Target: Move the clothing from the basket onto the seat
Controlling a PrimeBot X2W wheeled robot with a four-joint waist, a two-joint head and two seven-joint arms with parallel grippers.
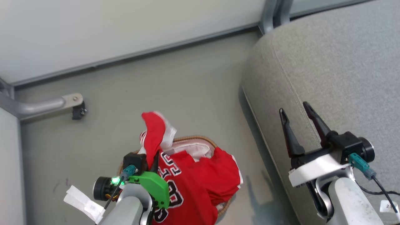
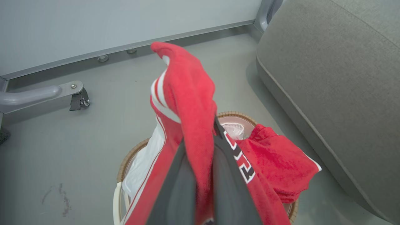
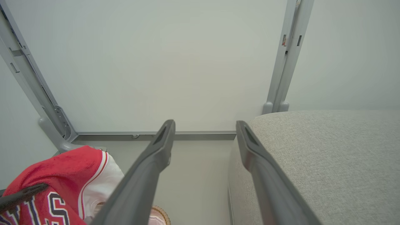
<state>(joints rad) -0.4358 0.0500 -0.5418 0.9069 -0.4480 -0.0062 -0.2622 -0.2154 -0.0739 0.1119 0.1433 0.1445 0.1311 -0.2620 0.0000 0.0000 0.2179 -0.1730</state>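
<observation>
The big grey seat (image 1: 337,62) is on the right. The basket (image 1: 200,138) sits on the floor (image 1: 156,93) to its left. Red clothing (image 1: 200,184) spills over its rim. The left gripper (image 2: 200,134) pinches the clothing and holds it up. The right gripper (image 1: 293,107) is spread wide over the seat's edge, holding nothing.

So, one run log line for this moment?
left gripper: shut on red white-trimmed clothing | right gripper: open | clothing: hanging over oval tan woven basket
</observation>
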